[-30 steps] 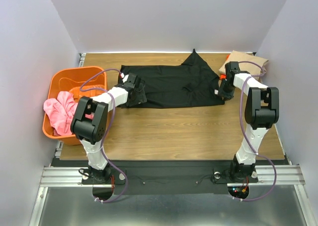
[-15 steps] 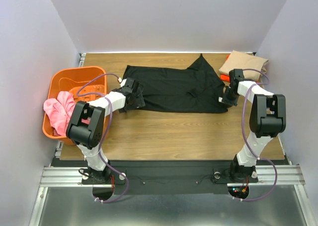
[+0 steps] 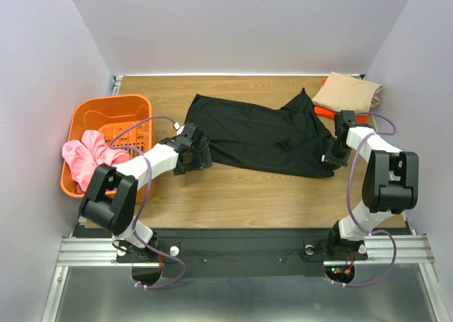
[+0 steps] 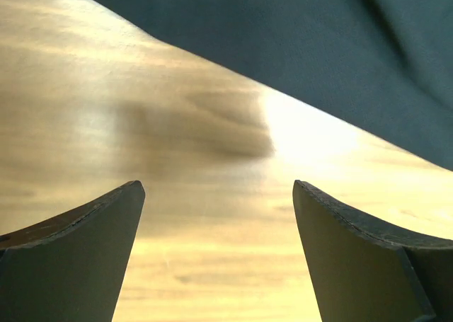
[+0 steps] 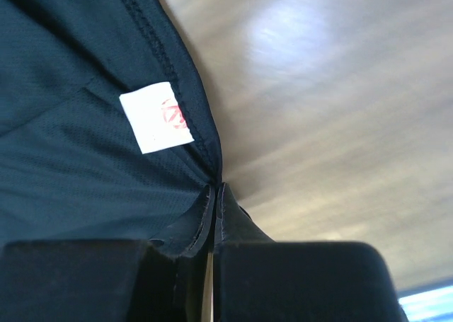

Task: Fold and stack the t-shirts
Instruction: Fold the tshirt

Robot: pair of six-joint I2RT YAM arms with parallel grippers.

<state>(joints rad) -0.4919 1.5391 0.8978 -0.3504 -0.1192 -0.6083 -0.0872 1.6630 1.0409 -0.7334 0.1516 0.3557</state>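
The black t-shirt (image 3: 262, 132) lies spread across the middle of the table, skewed, with its right end nearer. My right gripper (image 3: 328, 156) is shut on the shirt's hem at its near right corner. In the right wrist view the gripper (image 5: 214, 189) pinches the hem just below the white tag (image 5: 156, 122). My left gripper (image 3: 200, 156) is open and empty at the shirt's left end. In the left wrist view the gripper (image 4: 216, 186) has bare wood between its fingers, and the shirt's edge (image 4: 318, 46) lies just ahead. A folded tan shirt (image 3: 347, 92) rests on a bright orange shirt (image 3: 331, 112) at the far right.
An orange plastic basket (image 3: 92, 113) stands at the table's left edge with pink cloth (image 3: 83, 161) hanging over its left rim. Grey walls close in the left, back and right sides. The wooden table (image 3: 248, 194) shows bare wood in front of the shirt.
The black shirt has slid toward the near right and turned, drawn by my right gripper. My left gripper has moved nearer and now stands open just off the shirt's edge.
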